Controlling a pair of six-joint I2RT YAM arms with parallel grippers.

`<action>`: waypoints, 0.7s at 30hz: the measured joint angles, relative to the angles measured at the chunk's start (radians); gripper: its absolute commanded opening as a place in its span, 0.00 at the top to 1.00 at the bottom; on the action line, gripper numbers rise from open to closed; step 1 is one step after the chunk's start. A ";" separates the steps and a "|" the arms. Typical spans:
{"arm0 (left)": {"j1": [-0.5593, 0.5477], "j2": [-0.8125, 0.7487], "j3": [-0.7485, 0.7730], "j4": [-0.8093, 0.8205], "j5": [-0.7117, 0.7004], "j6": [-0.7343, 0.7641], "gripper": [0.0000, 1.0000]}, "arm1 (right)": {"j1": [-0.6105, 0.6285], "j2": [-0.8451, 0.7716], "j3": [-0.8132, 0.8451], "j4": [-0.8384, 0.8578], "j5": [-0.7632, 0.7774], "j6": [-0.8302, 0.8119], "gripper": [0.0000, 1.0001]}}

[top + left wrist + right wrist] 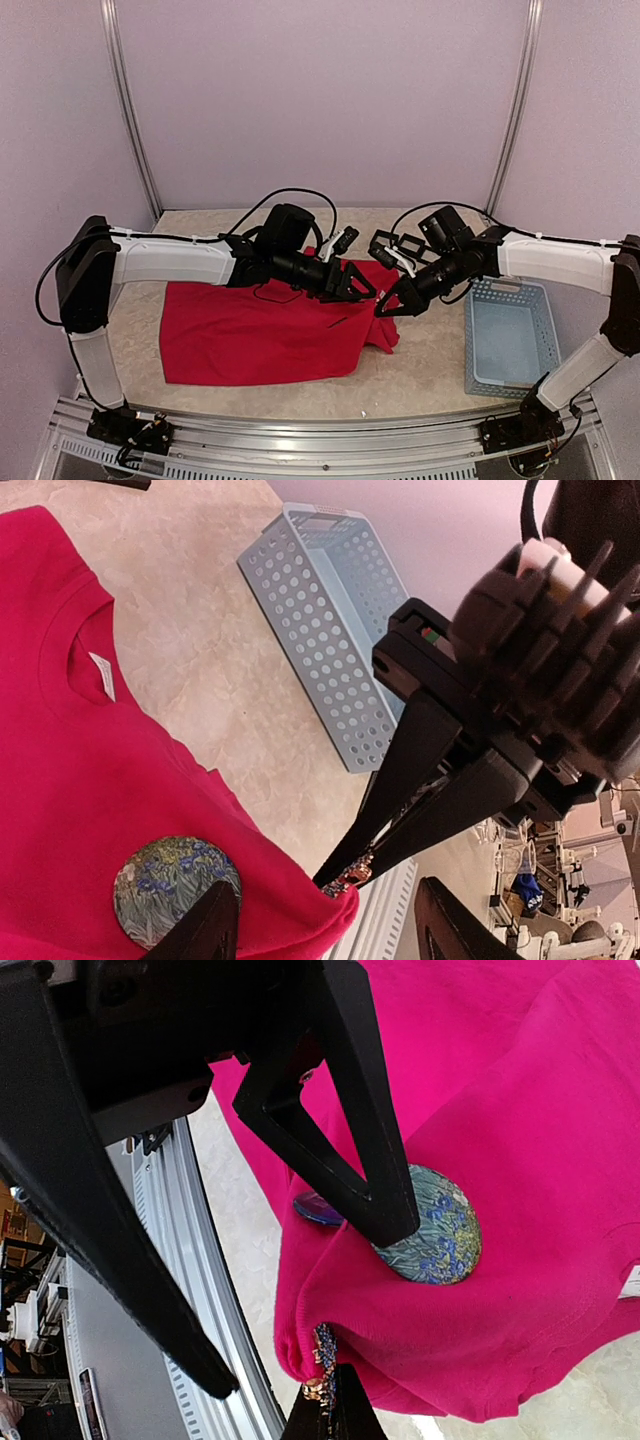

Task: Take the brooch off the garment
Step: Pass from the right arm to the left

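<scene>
Right jaws tight on garment (90, 780) near brooch (165, 888)

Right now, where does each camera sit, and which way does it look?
Top external: above and behind the arms, looking down on the table, garment and basket; both arms show.
Left wrist: on the left arm, facing right toward the basket; its own open fingers show, and the right gripper pinching the garment's edge.
Right wrist: on the right arm, facing left across the garment; its shut fingers show, and the left gripper open by the brooch.
Shared: both wrist views show the brooch and the pinched edge.
</scene>
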 measured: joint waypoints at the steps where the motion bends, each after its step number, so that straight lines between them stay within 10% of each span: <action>1: 0.000 0.000 -0.002 0.002 0.006 0.000 0.40 | -0.002 0.000 -0.001 0.000 -0.009 0.000 1.00; 21: -0.010 0.026 0.032 -0.083 0.043 0.052 0.62 | -0.017 0.000 -0.005 0.004 -0.092 0.000 1.00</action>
